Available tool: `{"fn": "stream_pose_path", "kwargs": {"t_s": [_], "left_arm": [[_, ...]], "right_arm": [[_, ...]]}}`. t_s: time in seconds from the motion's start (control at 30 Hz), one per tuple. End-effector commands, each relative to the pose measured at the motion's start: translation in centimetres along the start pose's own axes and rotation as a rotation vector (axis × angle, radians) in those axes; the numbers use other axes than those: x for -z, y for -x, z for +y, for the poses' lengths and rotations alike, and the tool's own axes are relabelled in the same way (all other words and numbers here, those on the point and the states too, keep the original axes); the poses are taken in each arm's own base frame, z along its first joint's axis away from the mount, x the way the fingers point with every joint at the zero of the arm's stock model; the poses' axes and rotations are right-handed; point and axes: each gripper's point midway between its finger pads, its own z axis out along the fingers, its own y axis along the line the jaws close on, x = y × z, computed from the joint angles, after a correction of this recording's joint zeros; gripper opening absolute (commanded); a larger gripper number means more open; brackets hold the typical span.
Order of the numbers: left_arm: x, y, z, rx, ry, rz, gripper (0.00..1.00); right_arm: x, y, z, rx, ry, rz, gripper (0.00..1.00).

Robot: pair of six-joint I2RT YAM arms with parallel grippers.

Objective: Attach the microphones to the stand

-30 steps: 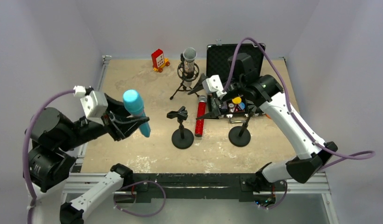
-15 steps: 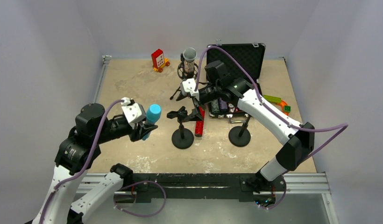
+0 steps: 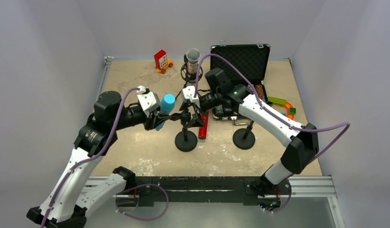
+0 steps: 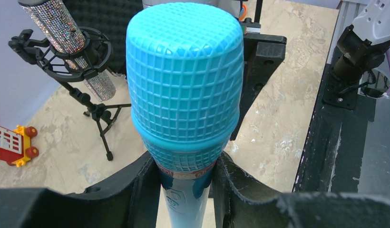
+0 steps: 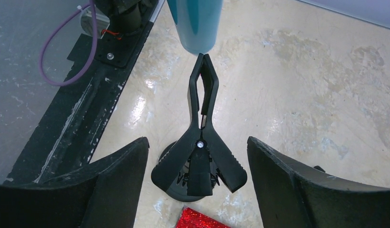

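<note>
Light-blue microphone (image 4: 183,95) is pinched just below its head by my left tool (image 4: 186,190) and held in the air, tilted, its tail end close to the tip of the stand clip (image 5: 202,95). My right tool (image 5: 197,145) is spread, a finger on either side of the clip's handles with gaps showing. Red-glitter microphone (image 3: 203,124) lies on the tabletop (image 3: 136,142) beside that stand. Silver-glitter microphone (image 3: 192,58) sits in a tripod mount (image 4: 72,54) behind.
</note>
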Motion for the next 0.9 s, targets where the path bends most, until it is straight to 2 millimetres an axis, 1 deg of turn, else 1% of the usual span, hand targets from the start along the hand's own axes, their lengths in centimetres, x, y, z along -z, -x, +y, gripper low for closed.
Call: {"fn": "stream_pose_path", "kwargs": {"t_s": [0.0, 0.1, 0.17, 0.2, 0.23, 0.3, 0.33, 0.4, 0.5, 0.6, 0.87], "left_arm": [[-0.8, 3.2, 0.6, -0.077, -0.028, -0.102, 0.00], [-1.6, 3.4, 0.9, -0.070, -0.042, -0.106, 0.00], [-2.0, 3.3, 1.0, -0.064, -0.054, -0.106, 0.00], [-2.3, 3.3, 1.0, -0.061, -0.059, -0.106, 0.00], [-2.5, 3.3, 1.1, -0.058, -0.065, -0.110, 0.00], [-3.0, 3.3, 1.1, -0.049, -0.078, -0.114, 0.00], [-3.1, 3.4, 1.0, -0.047, -0.085, -0.120, 0.00], [-3.5, 3.5, 1.0, -0.037, -0.097, -0.133, 0.00], [-3.7, 3.7, 0.7, -0.020, -0.121, -0.157, 0.00], [-4.2, 3.2, 0.2, 0.016, -0.148, -0.173, 0.00], [-5.3, 0.4, -0.1, 0.094, -0.161, -0.154, 0.00]], "right_arm": [[0.6, 1.3, -0.3, 0.032, -0.032, -0.023, 0.76], [0.7, 1.8, -0.3, 0.032, -0.032, -0.037, 0.70], [0.8, 1.9, -0.2, 0.033, -0.029, -0.042, 0.63], [0.8, 2.0, -0.2, 0.032, -0.026, -0.045, 0.56], [0.7, 2.0, -0.2, 0.031, -0.022, -0.048, 0.44], [0.8, 2.1, 0.0, 0.029, -0.012, -0.055, 0.27], [0.8, 2.2, 0.2, 0.030, -0.007, -0.059, 0.23], [0.8, 2.3, 0.4, 0.030, 0.002, -0.066, 0.17], [0.9, 2.7, 0.7, 0.021, 0.008, -0.083, 0.12], [0.9, 3.0, 1.0, 0.001, 0.021, -0.110, 0.11], [1.1, 3.9, 1.9, -0.033, 0.051, -0.161, 0.10]]}}
